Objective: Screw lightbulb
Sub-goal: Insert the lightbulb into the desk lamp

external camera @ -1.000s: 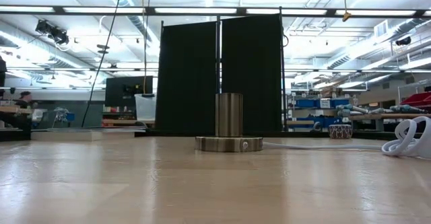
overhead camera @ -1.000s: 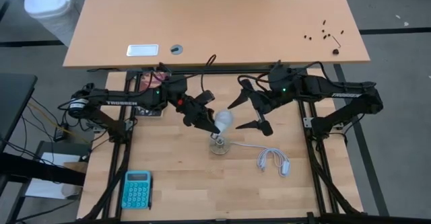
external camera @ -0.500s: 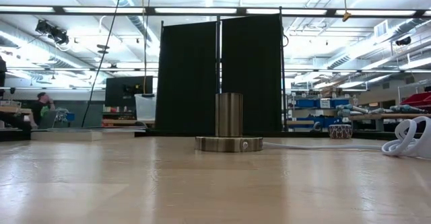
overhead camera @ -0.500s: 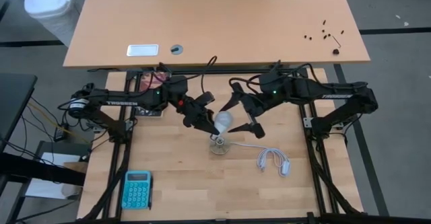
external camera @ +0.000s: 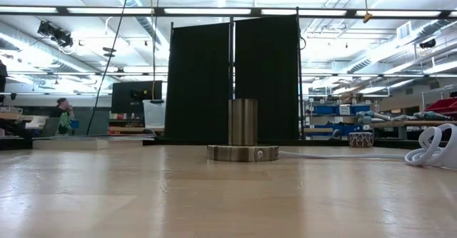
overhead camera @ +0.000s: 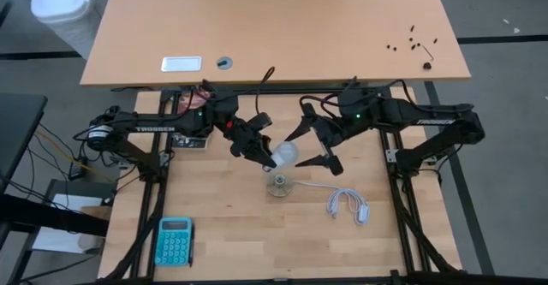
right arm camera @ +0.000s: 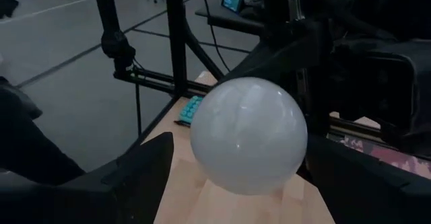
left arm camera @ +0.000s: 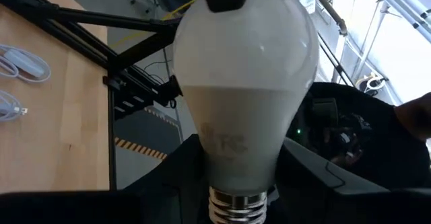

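The white lightbulb (overhead camera: 285, 154) hangs in the air above the table, a little to the far side of the metal socket (overhead camera: 278, 185). The socket stands upright on its round base (external camera: 243, 153). My left gripper (overhead camera: 267, 154) is shut on the bulb's base end. My right gripper (overhead camera: 309, 148) is open. Its two fingers (right arm camera: 138, 177) stand either side of the bulb's round dome (right arm camera: 249, 135), and a gap shows on each side. My left gripper pinches the lightbulb at its narrow neck and silvery screw base (left arm camera: 236, 207) between its two fingers. It comes in level from the table's left. The bulb lies roughly level with its dome pointing toward the right arm, lifted clear of table and socket.
A white cord with a switch (overhead camera: 344, 204) runs from the socket to the right and lies looped on the table. A teal calculator (overhead camera: 174, 240) lies near the front left corner. Beyond the table's far edge stands a larger desk (overhead camera: 274, 28).
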{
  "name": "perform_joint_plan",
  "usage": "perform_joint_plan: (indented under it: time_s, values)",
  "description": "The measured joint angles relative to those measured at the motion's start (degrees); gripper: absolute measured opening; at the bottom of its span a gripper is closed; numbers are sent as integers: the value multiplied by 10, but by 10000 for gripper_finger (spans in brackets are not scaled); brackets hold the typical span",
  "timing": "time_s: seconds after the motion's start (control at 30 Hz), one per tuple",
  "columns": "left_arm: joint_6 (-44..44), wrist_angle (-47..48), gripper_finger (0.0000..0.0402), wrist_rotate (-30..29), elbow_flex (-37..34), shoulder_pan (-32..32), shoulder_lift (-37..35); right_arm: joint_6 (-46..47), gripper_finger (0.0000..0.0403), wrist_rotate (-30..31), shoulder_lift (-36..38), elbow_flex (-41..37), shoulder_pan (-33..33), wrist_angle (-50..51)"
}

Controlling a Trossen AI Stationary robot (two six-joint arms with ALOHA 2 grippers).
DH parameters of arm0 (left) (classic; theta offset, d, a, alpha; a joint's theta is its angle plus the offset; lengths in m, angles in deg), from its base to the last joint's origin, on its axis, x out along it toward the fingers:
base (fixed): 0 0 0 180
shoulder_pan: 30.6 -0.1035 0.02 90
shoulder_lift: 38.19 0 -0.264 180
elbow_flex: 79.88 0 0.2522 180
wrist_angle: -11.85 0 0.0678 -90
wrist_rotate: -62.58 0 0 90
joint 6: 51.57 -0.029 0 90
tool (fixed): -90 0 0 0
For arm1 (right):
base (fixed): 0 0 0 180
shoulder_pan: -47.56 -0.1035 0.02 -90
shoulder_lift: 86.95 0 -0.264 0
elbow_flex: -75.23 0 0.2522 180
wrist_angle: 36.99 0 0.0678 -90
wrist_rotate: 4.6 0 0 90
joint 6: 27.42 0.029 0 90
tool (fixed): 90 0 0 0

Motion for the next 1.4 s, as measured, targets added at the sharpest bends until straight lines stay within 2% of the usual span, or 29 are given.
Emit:
perform_joint_plan:
  time_s: [0.1, 0.23, 0.57, 0.77, 1.17, 1.4]
  values:
    - [1, -2, 162, -1, 0, -2, 0, 2, 341, 18, 3, 0, -8, 2]
    - [8, 3, 162, -14, 0, -1, 0, -18, 346, 77, 3, 0, -15, -1]
    - [38, -8, 162, 8, 0, 1, 1, -65, 388, 51, 0, -2, -18, -15]
    - [42, -9, 162, 10, 0, 1, 1, -64, 393, 51, -24, -3, -14, -24]
    - [47, -8, 162, 13, 0, 1, 1, -62, 371, 51, -75, -4, -13, -84]
    - [38, -3, 162, 12, 0, 1, 1, -60, 312, 51, -76, -3, -16, -96]
